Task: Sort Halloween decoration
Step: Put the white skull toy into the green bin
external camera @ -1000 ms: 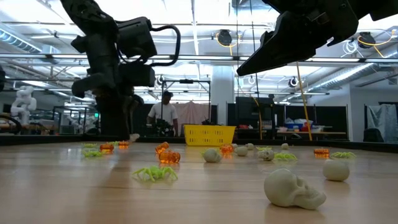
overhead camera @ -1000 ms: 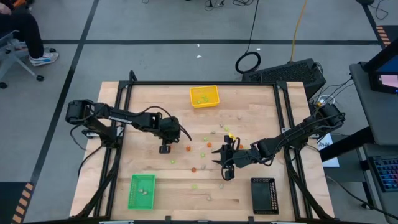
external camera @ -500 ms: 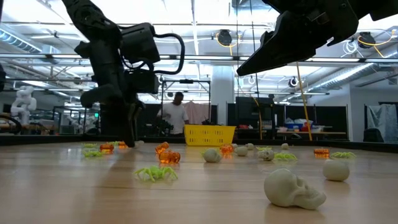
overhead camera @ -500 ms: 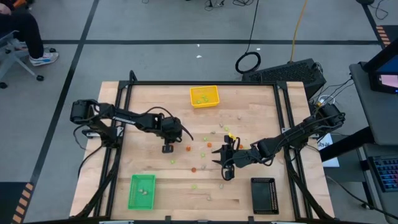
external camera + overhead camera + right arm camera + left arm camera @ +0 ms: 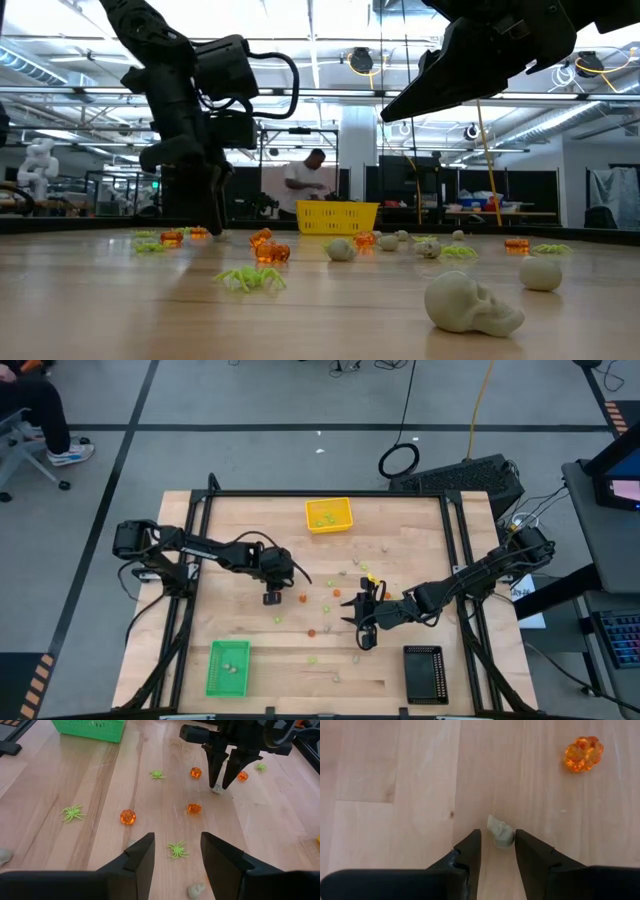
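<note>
Toward the table's middle, left of centre: left gripper (image 5: 497, 851), fingers apart, straddling pale skull piece (image 5: 500, 831), not clamped.
Handling: probably light, hard, rounded; may skid; pinch its sides.
Right gripper (image 5: 362, 622): parted, empty, near right-centre.

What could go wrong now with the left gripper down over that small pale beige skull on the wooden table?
The left gripper straddles the small pale beige skull with open jaws and the piece sits near the fingertips, so closing could squeeze it out forward. An orange translucent pumpkin lies nearby; a skidding skull might knock it. The right gripper hovers open above a light green plastic spider, close to that area.
</note>
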`<state>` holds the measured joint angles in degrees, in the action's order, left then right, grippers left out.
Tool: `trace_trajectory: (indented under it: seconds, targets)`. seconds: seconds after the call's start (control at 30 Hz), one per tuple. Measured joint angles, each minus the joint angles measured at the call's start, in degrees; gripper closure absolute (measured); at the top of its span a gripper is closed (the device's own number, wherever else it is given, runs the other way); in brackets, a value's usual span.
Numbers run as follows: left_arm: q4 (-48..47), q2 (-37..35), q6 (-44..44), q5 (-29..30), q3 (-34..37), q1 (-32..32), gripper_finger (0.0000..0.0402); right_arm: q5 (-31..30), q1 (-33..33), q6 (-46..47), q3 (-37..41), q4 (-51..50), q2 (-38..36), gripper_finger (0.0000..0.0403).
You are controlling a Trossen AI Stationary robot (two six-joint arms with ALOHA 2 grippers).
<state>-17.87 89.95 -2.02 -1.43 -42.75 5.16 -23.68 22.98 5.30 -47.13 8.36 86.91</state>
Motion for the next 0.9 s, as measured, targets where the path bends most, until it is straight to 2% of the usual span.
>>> trace_trajectory:
  seconds: [0.53, 0.9]
  targets:
    - [2.89, 4.35, -0.23, 0.84, -0.21, -0.8, 0.0292, 0.0, 0.02, 0.02, -0.02, -0.07, 0.0, 0.0257]
    - [2.41, 4.45, -0.39, 0.62, -0.17, -0.69, 0.0374, 0.0, 0.02, 0.02, -0.02, -0.07, 0.0, 0.0257]
